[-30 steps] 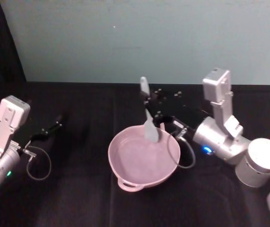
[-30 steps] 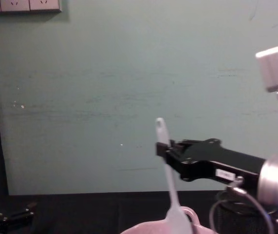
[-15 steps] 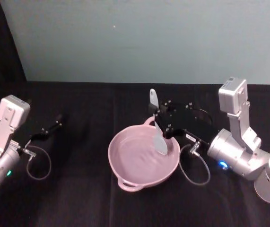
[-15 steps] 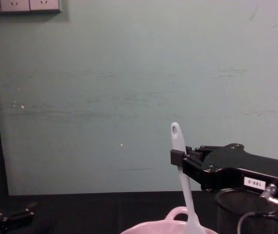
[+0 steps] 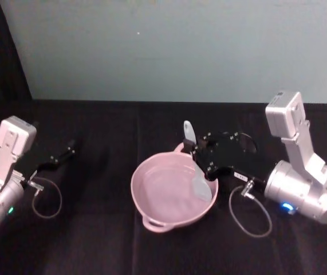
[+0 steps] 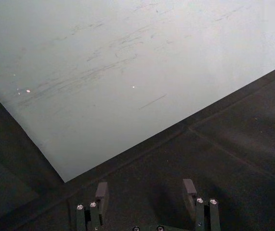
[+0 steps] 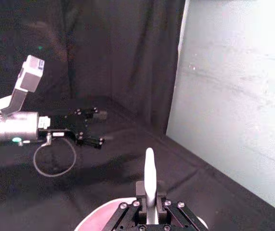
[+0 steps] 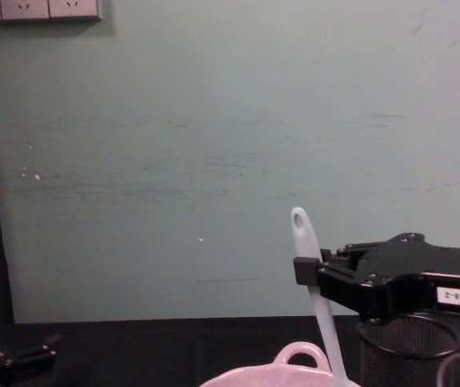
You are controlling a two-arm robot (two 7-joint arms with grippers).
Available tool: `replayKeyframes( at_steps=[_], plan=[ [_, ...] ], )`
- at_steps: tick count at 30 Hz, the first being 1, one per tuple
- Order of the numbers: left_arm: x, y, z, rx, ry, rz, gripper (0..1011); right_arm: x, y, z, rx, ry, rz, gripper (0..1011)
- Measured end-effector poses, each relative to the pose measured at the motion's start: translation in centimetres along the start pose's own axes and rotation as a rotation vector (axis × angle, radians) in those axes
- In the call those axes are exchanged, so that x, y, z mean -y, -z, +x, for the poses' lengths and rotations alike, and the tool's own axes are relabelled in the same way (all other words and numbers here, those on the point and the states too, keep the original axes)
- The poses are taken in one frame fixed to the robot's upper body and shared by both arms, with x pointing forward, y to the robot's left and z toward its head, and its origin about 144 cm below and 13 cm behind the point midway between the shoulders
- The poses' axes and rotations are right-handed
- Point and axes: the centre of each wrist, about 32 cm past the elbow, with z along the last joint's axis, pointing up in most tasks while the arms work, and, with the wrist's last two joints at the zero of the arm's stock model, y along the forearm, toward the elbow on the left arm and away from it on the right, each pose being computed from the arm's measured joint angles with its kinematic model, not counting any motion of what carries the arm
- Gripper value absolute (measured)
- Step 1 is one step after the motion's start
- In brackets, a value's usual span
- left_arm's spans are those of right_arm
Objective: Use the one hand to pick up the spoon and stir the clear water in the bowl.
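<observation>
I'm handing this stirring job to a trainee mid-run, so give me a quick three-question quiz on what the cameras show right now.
1. True or false: the right gripper is shut on the handle of the spoon.
2. Fill in the blank: the left gripper, parked apart from the bowl on its left, has its fingers ____.
3. The spoon's head is: A) down inside the bowl; B) raised above the right gripper; C) in the left gripper.

Key: 1 true; 2 open; 3 A.
</observation>
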Motion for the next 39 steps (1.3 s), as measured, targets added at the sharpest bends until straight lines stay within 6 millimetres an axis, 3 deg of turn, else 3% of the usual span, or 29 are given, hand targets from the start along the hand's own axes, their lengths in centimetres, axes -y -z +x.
replayKeyframes(
  at_steps=[17,22,27,39],
  plan=[
    [0.0,0.0,0.0,0.0,0.0,0.0,1005,1.7,-2.8,-0.2,0.027,-0.015,-0.039,118],
    [0.0,0.0,0.0,0.0,0.0,0.0,1005,0.5,-1.4,0.1,0.016,-0.03,0.057,118],
    [0.0,0.0,0.0,0.0,0.0,0.0,1005,-2.0,0.3,0.7,0.013,-0.061,0.123,118],
    [0.0,0.0,0.0,0.0,0.0,0.0,1005,-3.1,2.3,0.7,-0.006,-0.08,0.139,118]
  ],
)
